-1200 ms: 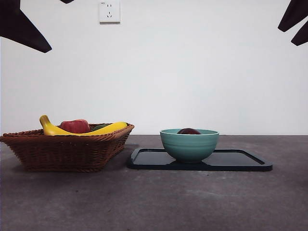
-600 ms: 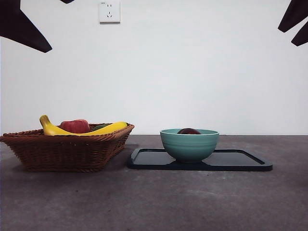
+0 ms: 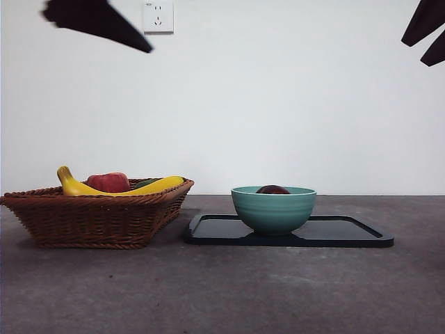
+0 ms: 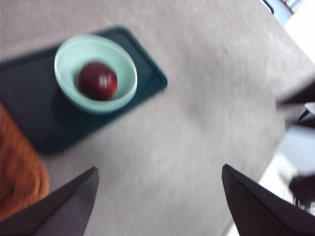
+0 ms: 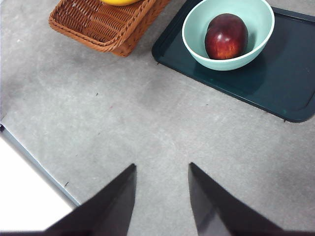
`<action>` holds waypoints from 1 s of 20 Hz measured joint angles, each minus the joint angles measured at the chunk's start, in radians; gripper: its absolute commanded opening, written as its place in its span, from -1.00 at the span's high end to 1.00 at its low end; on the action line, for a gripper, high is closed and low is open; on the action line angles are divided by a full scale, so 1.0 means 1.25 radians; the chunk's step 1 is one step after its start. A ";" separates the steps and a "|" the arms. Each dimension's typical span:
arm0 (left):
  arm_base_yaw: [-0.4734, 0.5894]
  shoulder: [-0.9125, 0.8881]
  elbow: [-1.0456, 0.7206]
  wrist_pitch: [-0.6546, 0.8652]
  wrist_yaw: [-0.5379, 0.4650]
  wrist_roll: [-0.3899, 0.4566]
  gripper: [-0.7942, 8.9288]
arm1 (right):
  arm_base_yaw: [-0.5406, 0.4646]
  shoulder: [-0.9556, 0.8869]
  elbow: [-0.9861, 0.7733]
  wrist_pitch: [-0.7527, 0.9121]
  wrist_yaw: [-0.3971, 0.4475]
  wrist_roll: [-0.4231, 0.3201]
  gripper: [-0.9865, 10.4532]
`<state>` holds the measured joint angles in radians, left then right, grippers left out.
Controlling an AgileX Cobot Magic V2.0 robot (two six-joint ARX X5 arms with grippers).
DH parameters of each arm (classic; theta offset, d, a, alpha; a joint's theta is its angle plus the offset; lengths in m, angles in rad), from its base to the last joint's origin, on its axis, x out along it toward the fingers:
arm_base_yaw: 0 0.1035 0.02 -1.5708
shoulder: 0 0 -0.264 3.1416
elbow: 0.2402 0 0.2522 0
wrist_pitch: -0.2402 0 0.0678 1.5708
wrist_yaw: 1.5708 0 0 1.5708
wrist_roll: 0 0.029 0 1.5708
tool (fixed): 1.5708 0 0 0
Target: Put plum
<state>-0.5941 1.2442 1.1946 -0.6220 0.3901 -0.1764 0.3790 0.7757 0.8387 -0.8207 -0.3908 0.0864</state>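
Observation:
The plum [image 3: 272,189] is dark maroon and lies inside a teal bowl [image 3: 273,212]; from the front only its top shows over the rim. The left wrist view looks down on the plum [image 4: 97,81] in the bowl [image 4: 125,66], blurred. My left gripper [image 4: 157,177] hangs high above the table, open wide and empty. My right gripper [image 5: 161,169] is also high and well away from the plum [image 5: 226,36], open with nothing between its jaws. In the front view, both arms show only as black tips at the top left [image 3: 104,21] and top right [image 3: 425,31].
The bowl stands on a dark tray [image 3: 348,235] right of centre. A wicker basket [image 3: 97,216] at the left holds a yellow banana [image 3: 156,185] and a red apple-like fruit [image 3: 108,182]. The right wrist view shows a table edge [image 5: 34,160].
The left arm's black tip has swung to the right along the top of the front view. Plum, bowl, basket and right arm have not moved.

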 measured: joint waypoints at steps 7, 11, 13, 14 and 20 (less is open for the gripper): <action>-0.007 0.321 0.302 -0.033 -0.045 -0.038 0.01 | 0.000 0.000 0.000 0.000 0.000 0.019 0.53; -0.016 0.478 0.449 -0.081 -0.081 -0.048 0.01 | 0.000 0.000 0.000 -0.001 0.000 0.021 0.53; -0.024 0.543 0.514 -0.094 -0.084 -0.056 0.01 | 0.000 0.000 0.000 -0.009 0.000 0.021 0.53; -0.030 0.571 0.541 -0.096 -0.098 -0.057 0.01 | 0.000 0.000 0.000 -0.016 0.000 0.021 0.53; -0.060 0.696 0.623 -0.094 -0.153 -0.059 0.01 | 0.000 -0.012 0.000 -0.063 0.000 0.021 0.53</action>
<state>-0.6685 2.1139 1.9739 -0.7391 0.1989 -0.2504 0.3790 0.7612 0.8387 -0.8993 -0.3904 0.1127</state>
